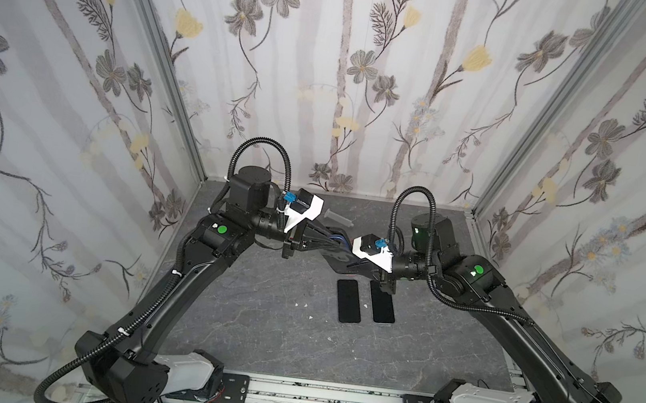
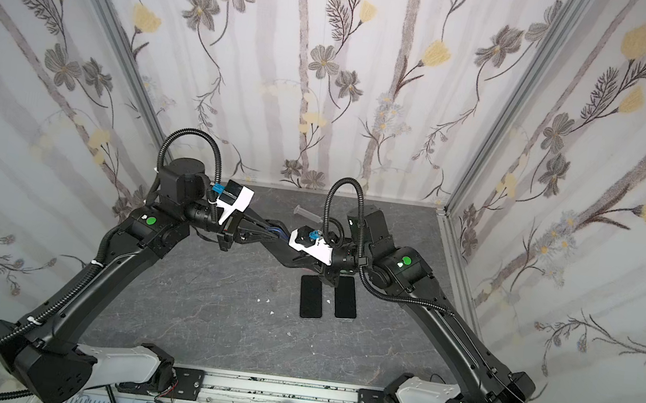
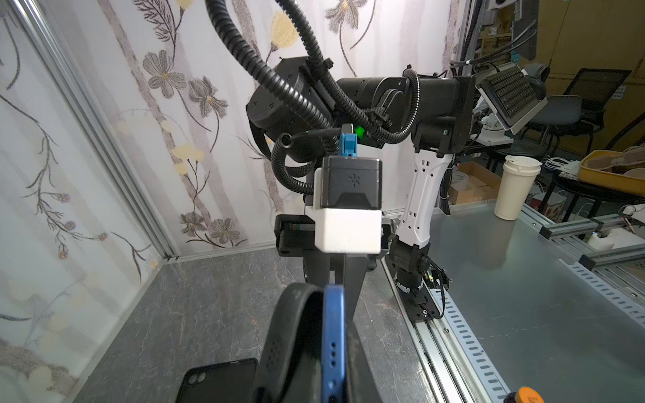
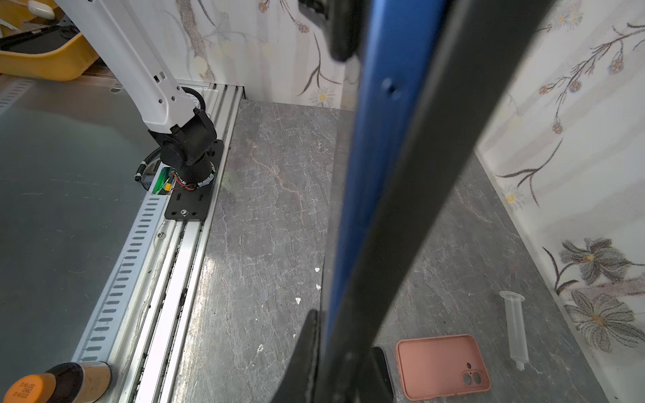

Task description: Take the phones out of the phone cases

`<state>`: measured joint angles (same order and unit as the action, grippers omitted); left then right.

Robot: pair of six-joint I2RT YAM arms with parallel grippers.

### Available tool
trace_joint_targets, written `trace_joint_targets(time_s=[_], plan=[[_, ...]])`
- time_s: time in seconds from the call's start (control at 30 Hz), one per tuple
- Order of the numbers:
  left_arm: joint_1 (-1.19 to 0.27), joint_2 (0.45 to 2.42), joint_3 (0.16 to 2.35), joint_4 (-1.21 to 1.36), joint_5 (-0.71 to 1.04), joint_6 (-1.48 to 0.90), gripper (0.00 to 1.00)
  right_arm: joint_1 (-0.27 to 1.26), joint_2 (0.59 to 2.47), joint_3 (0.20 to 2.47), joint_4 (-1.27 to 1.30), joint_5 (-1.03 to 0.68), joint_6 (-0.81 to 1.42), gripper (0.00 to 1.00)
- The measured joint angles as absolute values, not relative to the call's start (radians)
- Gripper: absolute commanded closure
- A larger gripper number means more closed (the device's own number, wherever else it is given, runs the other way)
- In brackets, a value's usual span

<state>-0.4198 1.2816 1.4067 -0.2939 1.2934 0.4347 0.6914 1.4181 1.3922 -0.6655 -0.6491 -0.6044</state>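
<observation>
1. While both arms meet in the middle of both top views, above the gray desk (image 1: 254, 336), the left fingers (image 1: 331, 242) and right fingers (image 1: 349, 262) are both squeezed shut on the phone. The phone (image 1: 340, 239) is up in the air between them, and only a thin blue strip of it shows. Just below, two black slabs (image 1: 348, 301) lie flat side by side. I cannot tell if they are phones or cases.
2. In the left wrist view, low in the middle, the blue phone (image 3: 333, 342) stands on its edge. The black phone case (image 3: 289, 324) bulges away on its left like a loop, so that end looks free. The left fingers look pinched shut on the phone, though the case hides part of that. I think the best way is to hold the phone firm and peel the soft case off slowly, one corner at a time, with no hard twisting.
3. In the right wrist view, the phone (image 4: 377, 174) runs top to bottom through the middle, big and blurry, with the right fingers shut on it. A bit of the phone case (image 4: 343, 31) shows at the top, so I think the phone is partly inside. At the lower right, a pink case (image 4: 441, 366) lies open side up with nothing in it. The clear syringe (image 4: 514, 328) beside it looks empty.
</observation>
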Motion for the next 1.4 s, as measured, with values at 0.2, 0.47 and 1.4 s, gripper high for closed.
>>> trace_joint_targets(time_s=[0.2,0.47,1.4], plan=[[-0.397,1.294,1.445,-0.335,1.3,0.411,1.0,0.691,1.426,1.369,-0.609,-0.698,-0.607,0.79],[-0.383,1.285,1.453,-0.354,1.287,0.389,1.0,0.678,1.427,1.33,-0.573,-0.757,-0.63,0.75],[-0.343,1.228,1.447,-0.357,1.257,0.404,1.0,0.604,1.429,1.231,-0.429,-0.879,-0.557,1.0]])
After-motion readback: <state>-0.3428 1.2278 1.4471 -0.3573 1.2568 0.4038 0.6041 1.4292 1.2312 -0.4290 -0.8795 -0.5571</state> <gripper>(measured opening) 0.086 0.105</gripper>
